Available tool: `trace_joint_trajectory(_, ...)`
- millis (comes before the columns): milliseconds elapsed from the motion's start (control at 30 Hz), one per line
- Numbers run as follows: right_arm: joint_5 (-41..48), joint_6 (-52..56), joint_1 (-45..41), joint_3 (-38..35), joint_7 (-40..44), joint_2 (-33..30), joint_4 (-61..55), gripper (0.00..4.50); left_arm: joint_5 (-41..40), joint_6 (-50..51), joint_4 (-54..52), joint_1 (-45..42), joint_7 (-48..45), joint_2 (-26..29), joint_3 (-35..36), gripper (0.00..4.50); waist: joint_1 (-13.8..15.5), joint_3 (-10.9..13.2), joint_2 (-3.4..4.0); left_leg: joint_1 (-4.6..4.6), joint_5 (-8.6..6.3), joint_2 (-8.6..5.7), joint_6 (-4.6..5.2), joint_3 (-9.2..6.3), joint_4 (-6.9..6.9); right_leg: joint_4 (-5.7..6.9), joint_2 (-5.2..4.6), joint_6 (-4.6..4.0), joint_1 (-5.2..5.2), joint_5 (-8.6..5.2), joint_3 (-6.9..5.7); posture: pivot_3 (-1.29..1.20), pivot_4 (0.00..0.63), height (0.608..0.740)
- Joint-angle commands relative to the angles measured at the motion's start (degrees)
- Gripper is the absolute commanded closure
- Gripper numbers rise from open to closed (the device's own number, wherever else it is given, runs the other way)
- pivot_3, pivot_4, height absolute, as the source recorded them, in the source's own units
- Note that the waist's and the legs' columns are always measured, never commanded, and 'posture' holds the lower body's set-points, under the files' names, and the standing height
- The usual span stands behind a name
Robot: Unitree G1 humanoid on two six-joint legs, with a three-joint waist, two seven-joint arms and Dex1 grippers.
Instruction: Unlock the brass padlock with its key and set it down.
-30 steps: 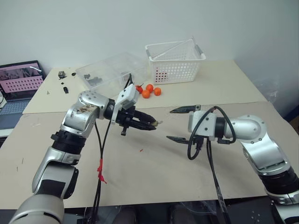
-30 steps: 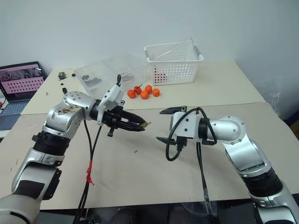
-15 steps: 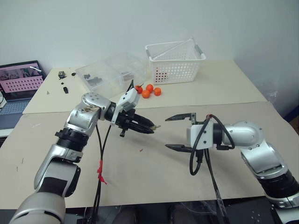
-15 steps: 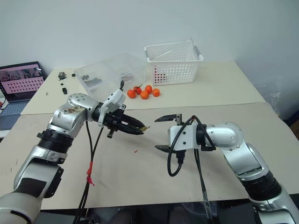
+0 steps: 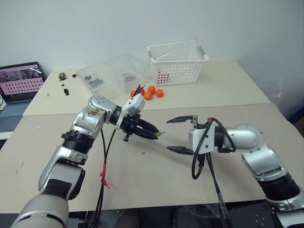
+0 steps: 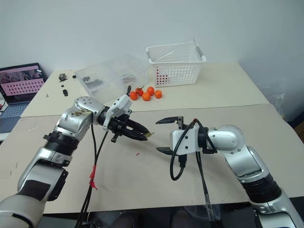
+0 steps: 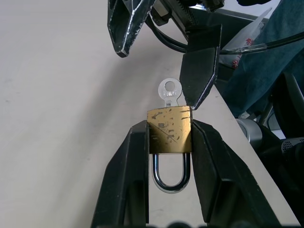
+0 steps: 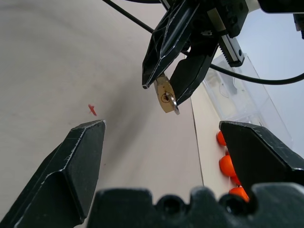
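While left gripper (image 7: 169, 137) clamps brass padlock (image 7: 169, 130) | right gripper (image 5: 179, 134) agape | clear bin (image 5: 114, 73): dark bits

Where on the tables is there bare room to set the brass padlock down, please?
The near table is bare below the brass padlock, held in the left gripper facing the open right gripper, apart from a small red fleck. The far table is crowded around the oranges, clear bin and white basket.
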Motion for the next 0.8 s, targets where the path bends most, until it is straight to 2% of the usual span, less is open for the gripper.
trace_joint_trajectory(33, -0.04, -1.74, -1.25, -0.59, -0.33, 0.44, -0.47, 0.66, 0.26, -0.97, -1.40, -1.38, -0.62, -0.17, 0.09, 3.74, 0.00, 0.00, 0.00, 0.00, 0.00, 0.00, 0.00, 0.00, 0.00, 0.00, -0.01, 0.00, 0.00, 0.00, 0.00, 0.00, 0.150, 0.740)
trace_joint_trajectory(67, -0.23, -1.90, -1.26, -0.53, -0.38, 0.49, -0.37, 1.10, 0.30, -0.97, -1.37, -1.41, -0.67, -0.21, 0.05, 3.74, 0.00, 0.00, 0.00, 0.00, 0.00, -0.01, 0.00, 0.00, 0.00, 0.00, -0.01, 0.00, 0.00, 0.00, 0.00, 0.00, 0.150, 0.740)
trace_joint_trajectory(100, -0.28, -1.95, -1.30, -0.52, -0.41, 0.54, -0.34, 1.30, 0.33, -1.03, -1.39, -1.38, -0.69, -0.24, -0.06, 3.74, 0.00, 0.00, 0.00, 0.00, 0.00, -0.01, 0.00, 0.00, 0.01, 0.00, -0.01, 0.00, 0.01, 0.00, 0.00, 0.00, 0.150, 0.740)
trace_joint_trajectory(300, 0.27, -1.31, -1.54, -0.58, -0.21, 1.07, -0.57, 1.30, 0.21, -1.39, -1.49, -1.27, -0.70, -0.40, -0.88, 3.74, -0.01, 0.00, 0.00, 0.01, 0.00, 0.00, 0.00, 0.00, 0.00, 0.01, 0.01, 0.00, 0.00, 0.00, 0.01, 0.00, 0.150, 0.740)
trace_joint_trajectory(433, 0.00, -1.14, -1.64, -0.59, -0.51, 1.38, -0.51, 2.23, 0.22, -1.76, -0.96, -1.53, -0.70, -0.69, -1.13, 3.74, -0.01, 0.00, 0.00, 0.01, 0.00, 0.00, 0.00, 0.00, 0.01, 0.01, 0.00, 0.00, 0.00, 0.00, 0.01, 0.00, 0.150, 0.740)
trace_joint_trajectory(467, -0.23, -1.19, -1.68, -0.59, -0.66, 1.45, -0.51, 2.58, 0.24, -1.85, -0.87, -1.58, -0.70, -0.79, -1.11, 3.74, 0.00, 0.00, 0.00, 0.00, 0.00, 0.00, 0.00, 0.00, 0.00, 0.02, 0.01, 0.00, -0.01, 0.00, 0.00, 0.00, 0.150, 0.740)
trace_joint_trajectory(800, -0.01, -0.12, -1.95, -0.47, -0.62, 2.22, -0.85, 2.58, 0.31, -2.59, -0.21, -2.03, -0.70, -1.30, -1.21, 3.74, -0.03, 0.00, 0.00, 0.00, 0.00, 0.00, 0.00, 0.01, 0.02, 0.04, 0.01, 0.00, -0.01, 0.00, 0.02, 0.00, 0.150, 0.740)
